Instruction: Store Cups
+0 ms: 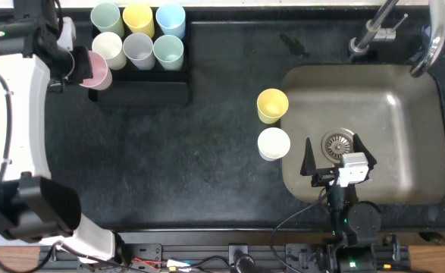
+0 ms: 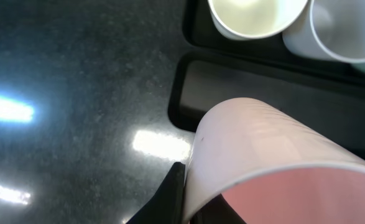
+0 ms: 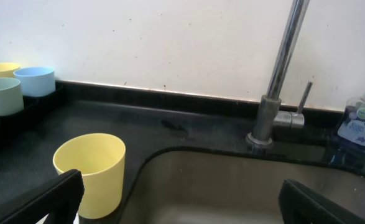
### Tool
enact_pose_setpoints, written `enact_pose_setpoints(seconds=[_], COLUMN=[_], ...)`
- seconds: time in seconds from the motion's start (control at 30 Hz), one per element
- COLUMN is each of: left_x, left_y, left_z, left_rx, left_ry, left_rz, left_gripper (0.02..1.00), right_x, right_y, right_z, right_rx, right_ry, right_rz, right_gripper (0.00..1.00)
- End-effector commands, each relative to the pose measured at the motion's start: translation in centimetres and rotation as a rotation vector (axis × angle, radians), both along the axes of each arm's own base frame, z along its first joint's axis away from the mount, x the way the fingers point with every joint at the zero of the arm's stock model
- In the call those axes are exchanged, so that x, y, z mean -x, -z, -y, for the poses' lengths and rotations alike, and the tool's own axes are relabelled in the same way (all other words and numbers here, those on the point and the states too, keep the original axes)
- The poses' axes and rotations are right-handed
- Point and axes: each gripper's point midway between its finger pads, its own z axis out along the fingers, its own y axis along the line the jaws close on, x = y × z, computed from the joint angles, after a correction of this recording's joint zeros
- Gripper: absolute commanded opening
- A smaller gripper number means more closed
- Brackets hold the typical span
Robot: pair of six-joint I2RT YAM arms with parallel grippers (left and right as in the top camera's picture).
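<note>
My left gripper [image 1: 80,67] is shut on a pink cup [image 1: 97,70], holding it tilted over the left end of the black tray [image 1: 142,94]. In the left wrist view the pink cup [image 2: 263,155] hangs above the tray's bare front row [image 2: 250,84], with one finger [image 2: 170,193] against its side. Several cups stand in the tray's two back rows, among them a cream one [image 1: 108,49] and a mint one [image 1: 167,51]. A yellow cup [image 1: 272,105] and a white cup [image 1: 274,143] stand on the counter beside the sink. My right gripper [image 1: 336,154] is open over the sink, holding nothing.
The steel sink [image 1: 404,98] takes up the right side, with a faucet [image 1: 374,30] behind it and a soap bottle [image 3: 359,124] at the back right. Dark counter [image 1: 177,167] stretches between the tray and the sink.
</note>
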Motion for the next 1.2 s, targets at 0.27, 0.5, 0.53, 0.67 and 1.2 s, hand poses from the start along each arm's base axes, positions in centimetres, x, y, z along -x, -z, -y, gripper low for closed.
enact_pose_setpoints(seconds=[0.27,0.5,0.53,0.67,1.2], left_x=[-0.4,-1.5,-1.7,-2.0,-3.1], left_y=[4.4,6.5,6.6,7.4,9.6], left_z=[-0.5,-1.4,-1.5,-1.6,-1.7], left_rx=[-0.003,-0.002,-0.002,-0.001,0.01], left_ry=[0.144,0.139,0.137,0.137,0.138], left_rz=[-0.124,-0.133,-0.13,-0.136,-0.147], left_gripper=[0.095,0.095,0.095,0.099,0.108], right_x=[0.0,0.0,0.0,0.0,0.0], right_y=[0.3,0.3,0.3,0.3,0.3], right_z=[0.2,0.2,0.2,0.2,0.2], right_rx=[-0.003,-0.003,-0.003,-0.003,-0.003], right_ry=[0.011,0.011,0.011,0.011,0.011], right_rz=[0.002,0.002,0.002,0.002,0.002], right_gripper=[0.996,0.996,0.996,0.993,0.996])
